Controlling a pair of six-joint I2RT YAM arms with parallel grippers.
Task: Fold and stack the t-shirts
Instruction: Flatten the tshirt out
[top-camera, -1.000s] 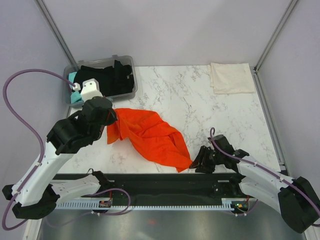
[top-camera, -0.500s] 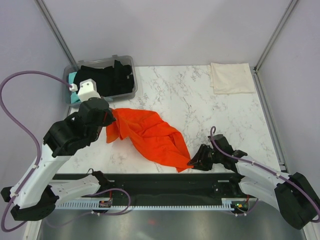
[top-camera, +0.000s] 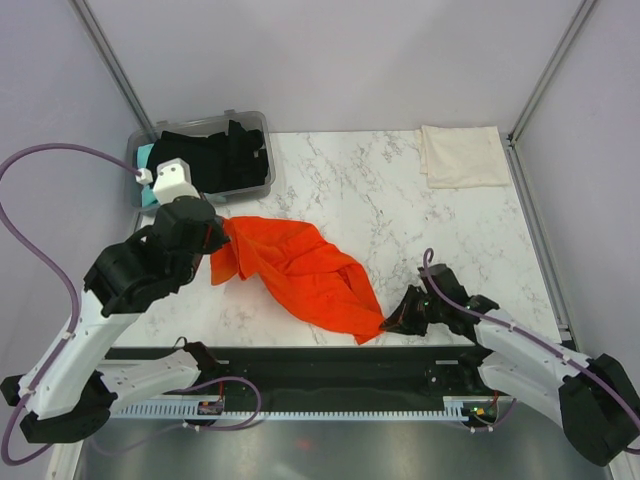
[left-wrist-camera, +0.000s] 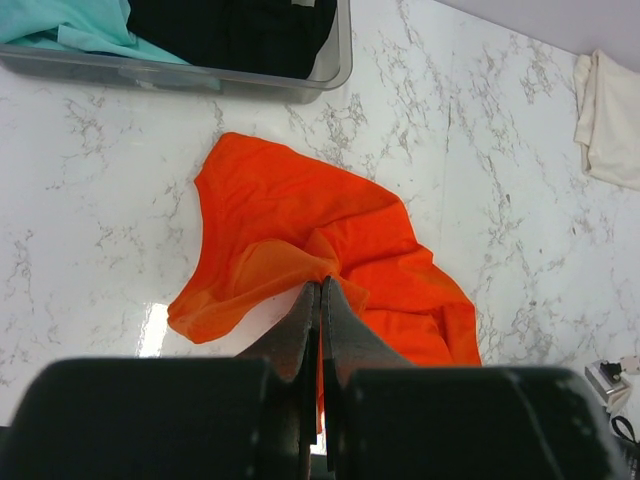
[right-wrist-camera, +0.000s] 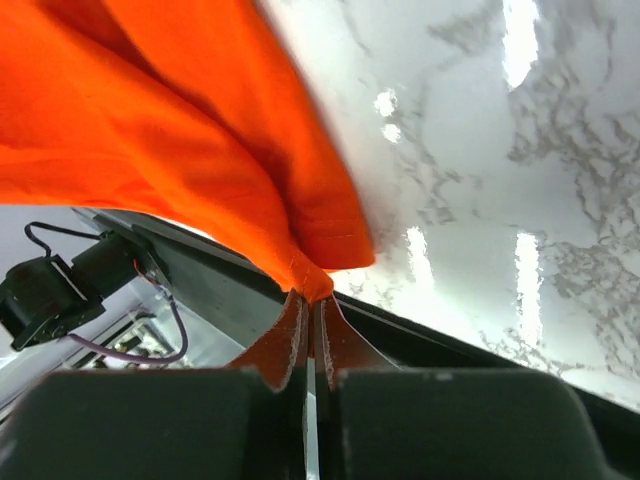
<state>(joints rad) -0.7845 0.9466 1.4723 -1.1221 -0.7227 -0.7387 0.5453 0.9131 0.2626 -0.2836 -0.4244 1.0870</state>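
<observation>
Since a second ago the right gripper (top-camera: 392, 322) has slid in from just beside the cloth and closed: its jaws, then standing apart, are now pinched together on the near corner of the bright orange-red cloth t-shirt (top-camera: 300, 270). The left arm has shifted a little towards 9 o'clock, its grip unchanged.

Nearest, at about 5 o'clock on the white marble-patterned table (top-camera: 400, 210), the right gripper (right-wrist-camera: 310, 300) lies low at the near edge. Its wrist view shows the two fingers pressed together with a small peak of the orange-red shirt (right-wrist-camera: 150, 120) hem caught between their tips, the rest of the cloth spreading away over the marble.

The shirt lies crumpled in a long diagonal band, from that corner at 5 o'clock up to about 9 o'clock, resting on the table between the two grips.

At 9 o'clock the left gripper (top-camera: 215, 235) is clamped on the shirt's far-left edge. In the left wrist view the gripper (left-wrist-camera: 320, 290) has its fingers shut on a bunched fold of the cloth (left-wrist-camera: 330, 230), which is lifted slightly there.

Farther off, at 10 to 11 o'clock, a clear grey plastic bin (top-camera: 268, 170) holds black cloth t-shirts (top-camera: 215, 155) and a teal cloth t-shirt (top-camera: 148, 197) at its left side.

At 1 o'clock, in the far right corner, a cream-white cloth t-shirt (top-camera: 463, 155) lies folded flat, well apart from the orange-red one.
</observation>
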